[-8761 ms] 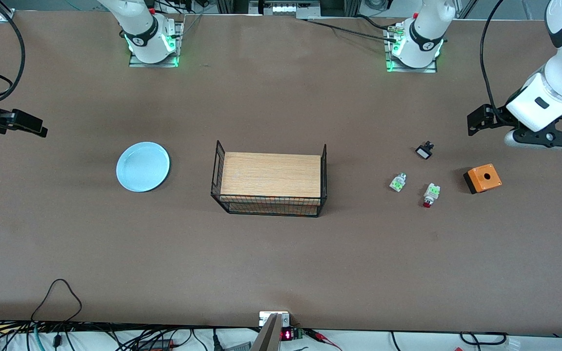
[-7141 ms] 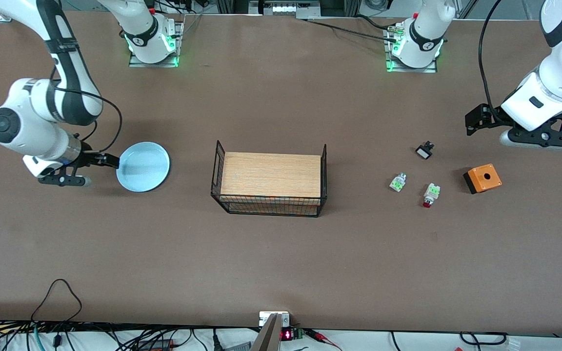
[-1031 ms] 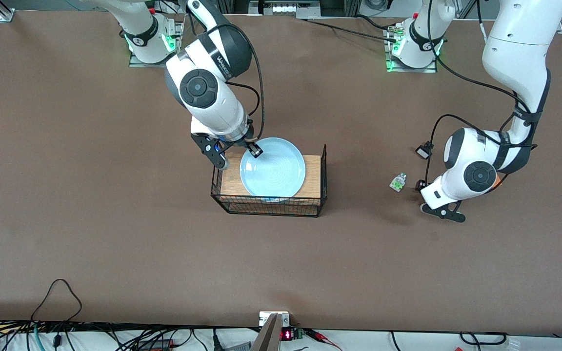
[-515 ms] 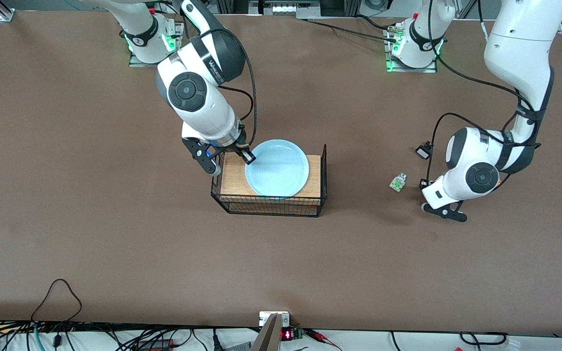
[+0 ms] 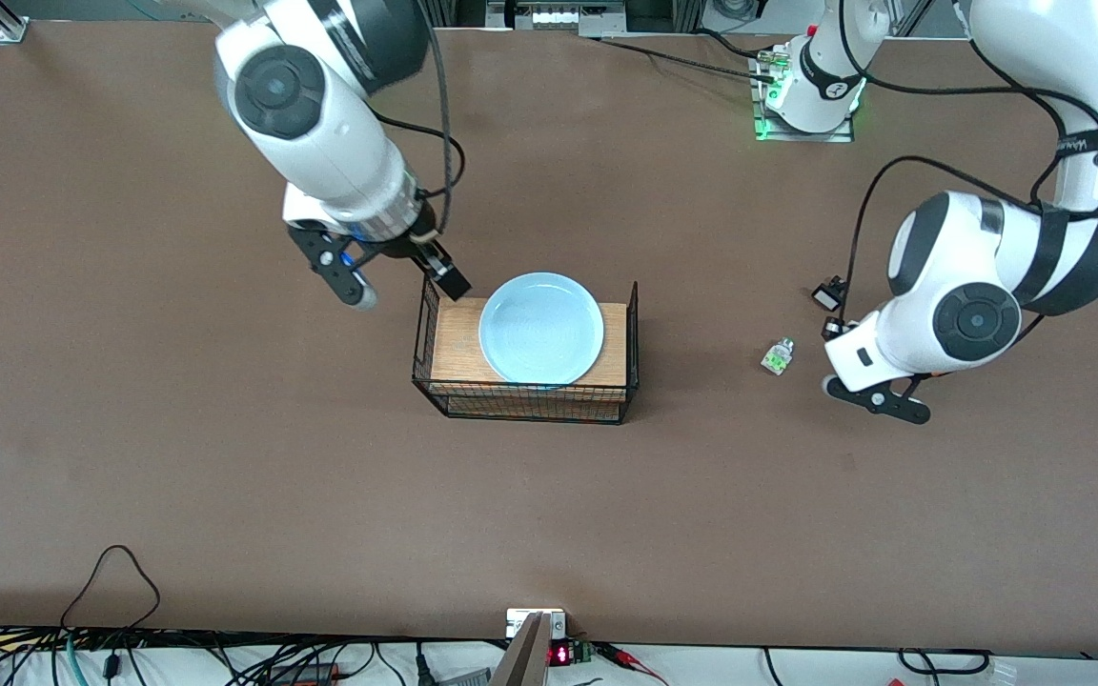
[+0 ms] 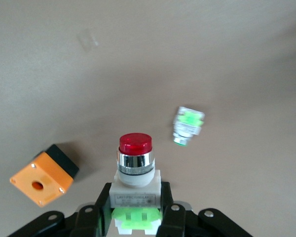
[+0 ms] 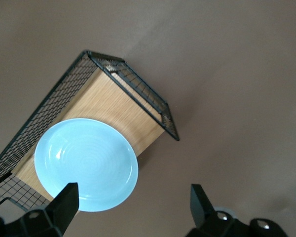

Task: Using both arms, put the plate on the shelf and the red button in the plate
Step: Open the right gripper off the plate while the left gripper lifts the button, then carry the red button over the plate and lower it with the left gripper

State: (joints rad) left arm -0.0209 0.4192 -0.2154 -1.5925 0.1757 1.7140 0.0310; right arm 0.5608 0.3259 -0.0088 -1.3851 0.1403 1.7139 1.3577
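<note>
My left tool (image 6: 136, 217) clenched on red button (image 6: 134, 170), above surface (image 6: 237, 59); right tool (image 7: 133, 207) released, plate (image 7: 86, 163) below, in basket (image 7: 133, 91).

Pale-blue plate (image 5: 540, 327) lies in the basket (image 5: 525, 404); red button (image 6: 135, 168) (red cap forward) claw-held.

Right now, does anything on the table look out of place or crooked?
Nothing stands out. The plate lies flat on the wooden board in the wire basket, and the left tool holds the red button straight.
</note>
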